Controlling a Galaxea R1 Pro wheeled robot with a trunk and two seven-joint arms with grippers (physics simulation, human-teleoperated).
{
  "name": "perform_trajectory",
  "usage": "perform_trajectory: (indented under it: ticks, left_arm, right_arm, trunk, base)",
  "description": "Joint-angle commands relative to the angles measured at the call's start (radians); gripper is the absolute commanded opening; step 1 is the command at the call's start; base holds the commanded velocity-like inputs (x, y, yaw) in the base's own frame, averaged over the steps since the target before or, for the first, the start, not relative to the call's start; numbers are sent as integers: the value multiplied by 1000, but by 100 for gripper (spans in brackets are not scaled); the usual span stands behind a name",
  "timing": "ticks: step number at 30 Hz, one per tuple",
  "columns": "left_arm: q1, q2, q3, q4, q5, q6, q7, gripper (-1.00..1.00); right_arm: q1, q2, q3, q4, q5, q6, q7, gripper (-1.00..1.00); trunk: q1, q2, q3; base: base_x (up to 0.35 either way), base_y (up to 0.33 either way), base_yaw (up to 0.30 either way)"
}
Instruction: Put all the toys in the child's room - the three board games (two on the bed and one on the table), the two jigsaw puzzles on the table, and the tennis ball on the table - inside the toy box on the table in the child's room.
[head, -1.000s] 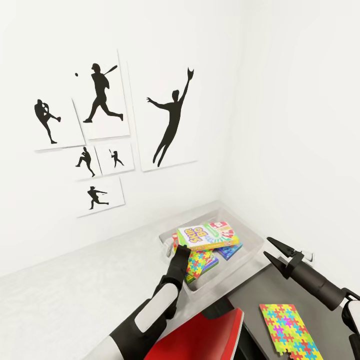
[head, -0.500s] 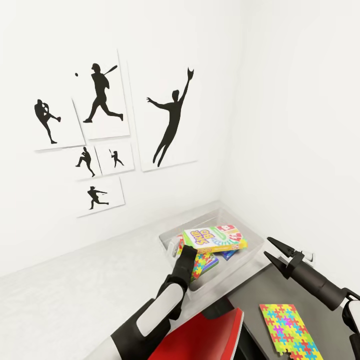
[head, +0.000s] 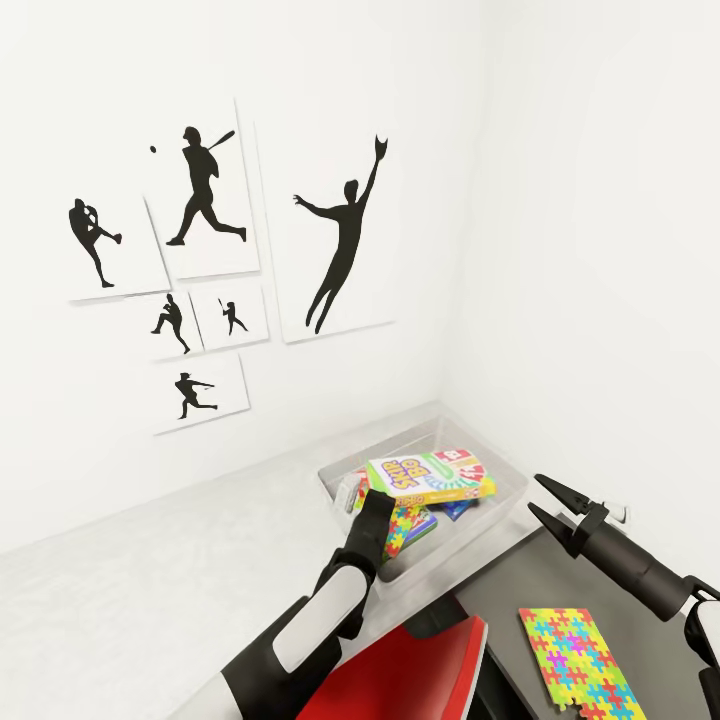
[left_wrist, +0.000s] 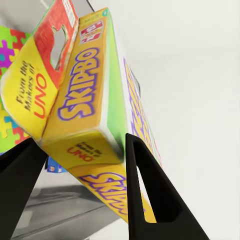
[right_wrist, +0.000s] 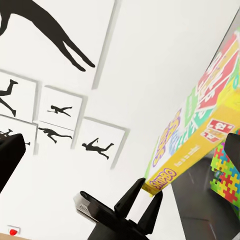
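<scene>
Left tool (head: 372, 505) sits over the toy box (head: 505, 497), fingers spread either side of the Skip-Bo box (head: 428, 476), which it grips by one end above the other toys. Best retreat after letting go: straight back, no nudging. Right tool (head: 540, 497) gapes empty near a jigsaw puzzle (head: 580, 660) outside the bin.

Six silhouette pictures (head: 215, 190) are hanging on the wall above the bin (head: 505, 495). One bin is sitting on the table (head: 150, 560). In the bin, three game boxes seem to be showing, though the stack is hiding much: a Skip-Bo box (head: 425, 474) held above the others, a blue box (head: 460, 506) under it, and a third edge (head: 348, 492) at the bin's near-left side. Two puzzles are lying in sight: one (head: 408, 522) in the bin, one (head: 580, 662) on the dark cabinet (head: 520, 575) beside the bin. Two grippers are showing, left (head: 372, 508) and right (head: 545, 500).
</scene>
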Motion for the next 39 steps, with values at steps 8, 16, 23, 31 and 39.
perform_trajectory:
  ticks: [8,16,23,31,39]
  left_arm:
    - [-6,0,-1,5,2,-10,3,-100]
    - [-10,0,1,12,2,-76,3,-100]
    - [-11,0,2,14,1,-85,2,-100]
    - [-11,0,3,15,2,-134,2,100]
    - [-11,0,1,15,4,-139,2,100]
  right_arm:
    - [-1,0,-1,0,5,5,6,100]
    - [-1,0,-1,0,5,5,6,100]
    - [-1,0,-1,0,5,5,6,100]
    - [-1,0,-1,0,5,5,6,100]
    - [-1,0,-1,0,5,5,6,100]
  trunk:
    - [1,-2,-2]
    - [1,-2,-2]
    - [1,-2,-2]
    - [1,-2,-2]
    - [1,-2,-2]
  base:
    - [0,0,0]
    - [0,0,0]
    - [0,0,0]
    - [0,0,0]
    - [0,0,0]
